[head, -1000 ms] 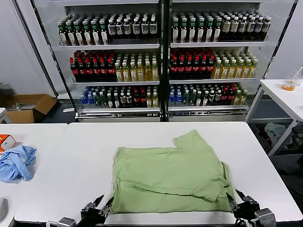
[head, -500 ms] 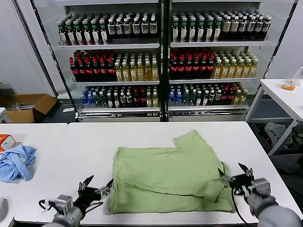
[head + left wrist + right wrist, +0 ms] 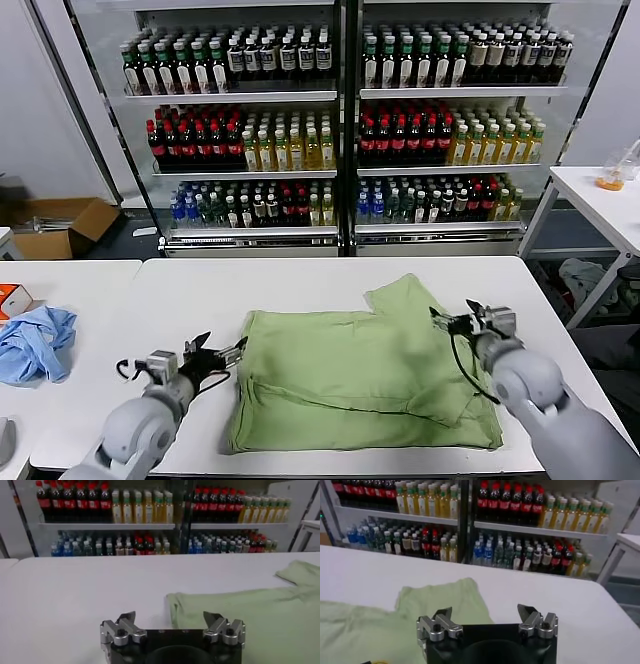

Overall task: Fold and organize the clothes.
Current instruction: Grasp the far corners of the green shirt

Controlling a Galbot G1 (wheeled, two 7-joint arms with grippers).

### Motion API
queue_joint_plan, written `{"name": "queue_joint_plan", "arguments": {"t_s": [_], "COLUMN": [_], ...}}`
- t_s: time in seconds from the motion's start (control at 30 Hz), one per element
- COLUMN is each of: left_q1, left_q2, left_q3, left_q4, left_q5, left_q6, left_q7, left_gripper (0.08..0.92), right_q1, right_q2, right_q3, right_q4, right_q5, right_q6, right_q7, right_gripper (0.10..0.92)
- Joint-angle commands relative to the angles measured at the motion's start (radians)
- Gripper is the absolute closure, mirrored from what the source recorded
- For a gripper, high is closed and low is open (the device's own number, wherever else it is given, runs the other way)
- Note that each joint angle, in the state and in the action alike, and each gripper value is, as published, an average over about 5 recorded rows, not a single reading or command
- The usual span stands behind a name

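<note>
A: What is seen from the head view?

B: A light green shirt (image 3: 360, 375), partly folded, is spread flat on the white bench (image 3: 300, 290), with one sleeve pointing toward the drinks cooler (image 3: 340, 120). The left tool (image 3: 222, 357) is held just above the bench beside the shirt's left edge, its fingers spread and nothing gripped. The right tool (image 3: 452, 320) is held over the shirt's right side, near the sleeve, likewise spread and released. A crumpled light blue garment (image 3: 35, 342) is seen on the neighbouring bench to the left, well apart from the shirt, beside a small orange box (image 3: 12, 298).

A: And from the left wrist view?

B: The left tool (image 3: 172, 625) is shown with its two fingers wide apart and nothing between them. The shirt's corner (image 3: 250, 615) is laid on the bench just beyond it, not touched. Bottle shelves are seen behind.

A: And from the right wrist view?

B: The right tool (image 3: 486, 619) is shown released as well, fingers apart. The shirt's sleeve (image 3: 440, 600) is laid flat beneath and ahead of it; whether cloth is touched cannot be told.
</note>
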Motion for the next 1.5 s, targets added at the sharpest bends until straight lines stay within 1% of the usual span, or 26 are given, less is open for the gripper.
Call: {"name": "queue_joint_plan", "arguments": {"t_s": [0.03, 0.33, 0.5, 0.63, 0.77, 0.87, 1.0, 1.33, 1.5], "left_q1": [-0.251, -0.312, -0.321, -0.307, -0.298, -0.29, -0.277, -0.253, -0.246], "left_q2": [-0.043, -0.088, -0.109, -0.107, -0.102, -0.096, -0.089, -0.084, -0.076], "left_q3": [0.144, 0.183, 0.193, 0.197, 0.197, 0.196, 0.196, 0.189, 0.173], "left_q4": [0.209, 0.279, 0.303, 0.29, 0.292, 0.289, 0.279, 0.263, 0.251], "left_q5": [-0.013, -0.011, -0.001, 0.008, 0.008, 0.005, 0.004, -0.03, -0.069], "left_q6": [0.017, 0.03, 0.032, 0.031, 0.031, 0.029, 0.027, 0.02, -0.012], "left_q7": [-0.009, -0.027, -0.031, -0.029, -0.023, -0.016, -0.006, 0.024, 0.029], "left_gripper": [0.177, 0.177, 0.177, 0.177, 0.178, 0.215, 0.328, 0.614, 0.761], "right_q1": [0.284, 0.348, 0.368, 0.381, 0.378, 0.369, 0.359, 0.328, 0.312], "right_q2": [0.083, 0.164, 0.197, 0.222, 0.236, 0.236, 0.23, 0.209, 0.192], "right_q3": [-0.17, -0.209, -0.22, -0.225, -0.225, -0.229, -0.236, -0.232, -0.216], "right_q4": [-0.284, -0.436, -0.516, -0.596, -0.632, -0.633, -0.623, -0.549, -0.487], "right_q5": [0.024, 0.024, 0.023, 0.024, 0.041, 0.06, 0.07, 0.074, 0.083], "right_q6": [-0.002, -0.002, -0.002, -0.002, -0.002, -0.003, -0.003, -0.002, 0.008], "right_q7": [-0.009, -0.017, -0.025, -0.036, -0.049, -0.056, -0.069, -0.093, -0.101], "right_gripper": [0.203, 0.203, 0.203, 0.203, 0.203, 0.222, 0.317, 0.612, 0.751]}}
